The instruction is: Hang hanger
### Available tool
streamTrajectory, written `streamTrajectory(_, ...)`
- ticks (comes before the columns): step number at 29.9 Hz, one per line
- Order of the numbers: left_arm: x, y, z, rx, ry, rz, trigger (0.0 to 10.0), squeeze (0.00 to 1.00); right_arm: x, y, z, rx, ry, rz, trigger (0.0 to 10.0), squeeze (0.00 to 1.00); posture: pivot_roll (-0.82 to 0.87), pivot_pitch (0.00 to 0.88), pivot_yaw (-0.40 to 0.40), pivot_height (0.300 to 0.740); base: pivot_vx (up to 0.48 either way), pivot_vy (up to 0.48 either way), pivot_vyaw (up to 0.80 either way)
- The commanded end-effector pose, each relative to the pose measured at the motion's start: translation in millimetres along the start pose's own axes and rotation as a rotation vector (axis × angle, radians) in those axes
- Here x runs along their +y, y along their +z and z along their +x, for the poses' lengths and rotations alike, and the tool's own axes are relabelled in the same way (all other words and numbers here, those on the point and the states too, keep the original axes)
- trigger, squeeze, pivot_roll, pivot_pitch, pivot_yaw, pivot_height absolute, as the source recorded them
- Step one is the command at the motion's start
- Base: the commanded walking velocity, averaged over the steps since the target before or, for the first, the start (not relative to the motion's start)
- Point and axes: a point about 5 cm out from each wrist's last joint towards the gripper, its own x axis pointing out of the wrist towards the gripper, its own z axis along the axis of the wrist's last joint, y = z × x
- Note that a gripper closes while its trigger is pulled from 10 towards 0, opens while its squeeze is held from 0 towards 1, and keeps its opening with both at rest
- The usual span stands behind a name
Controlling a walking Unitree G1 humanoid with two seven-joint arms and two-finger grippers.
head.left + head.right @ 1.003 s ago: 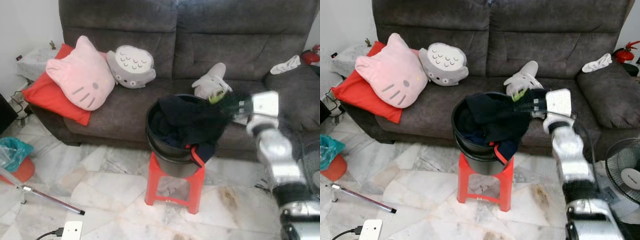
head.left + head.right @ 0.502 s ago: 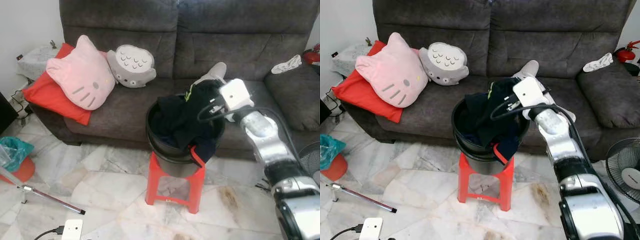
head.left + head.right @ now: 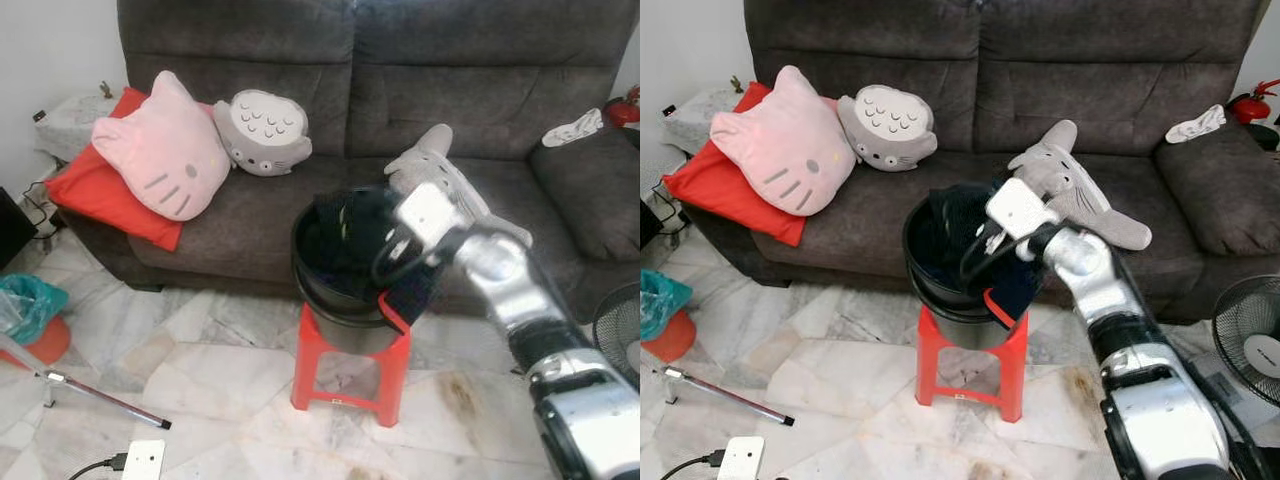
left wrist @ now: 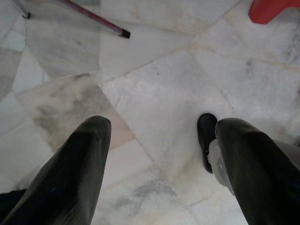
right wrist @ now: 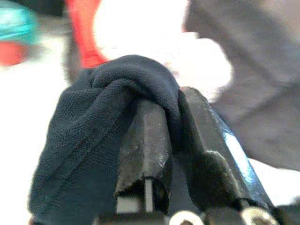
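The robot's right arm reaches out over a black bucket that sits on a small red stool in front of the grey sofa. Its right hand is down at the bucket's mouth, clenched on a fold of dark cloth; from the wrist camera the fabric is bunched over and pinched between the two black fingers. More of that dark clothing fills the bucket and drapes over its near rim, and a red curved piece, possibly the hanger, pokes out by the rim just below the arm, though I can't tell for sure what it is. On the sofa seat behind the bucket lies a grey plush toy; further along are a pink cat-face cushion leaning on a red pillow, and a round grey plush beside them. The left hand hangs low over the marble floor, its two fingers spread apart with nothing between them. A thin rod lies on the floor, and a fan stands at the right.
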Motion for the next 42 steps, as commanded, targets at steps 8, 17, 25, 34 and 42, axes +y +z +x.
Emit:
streamTrajectory(8, 6.5, -6.1, -1.3, 0.035, 0.016, 0.005, 10.0, 0.00, 9.6, -5.9, 3.4, 0.022, 0.056, -0.011, 10.0, 0.00, -0.13, 0.000, 0.050, 0.740, 0.000, 0.000, 0.00)
streamTrajectory(17, 7.9, -6.0, -1.4, 0.033, 0.020, 0.008, 10.0, 0.00, -12.0, -0.2, 2.2, 0.026, -0.123, -0.032, 10.0, 0.00, -0.12, 0.000, 0.052, 0.740, 0.000, 0.000, 0.00)
streamTrajectory(25, 5.9, -4.3, -0.9, 0.026, 0.019, 0.008, 10.0, 0.00, -32.6, 0.4, -0.3, 0.065, -0.308, 0.015, 10.0, 0.97, -0.12, 0.000, 0.052, 0.740, 0.000, 0.000, 0.00)
streamTrajectory(34, 4.9, -3.3, -0.8, 0.017, 0.017, 0.002, 10.0, 0.00, -47.0, -17.1, -8.2, 0.232, -0.549, 0.144, 10.0, 1.00, -0.11, 0.000, 0.047, 0.740, 0.000, 0.000, 0.00)
streamTrajectory(42, 5.1, 1.0, 0.1, 0.001, 0.017, 0.003, 10.0, 0.00, -55.2, -27.3, -20.5, 0.304, -0.674, 0.173, 10.0, 1.00, -0.11, 0.000, 0.045, 0.740, 0.000, 0.000, 0.00)
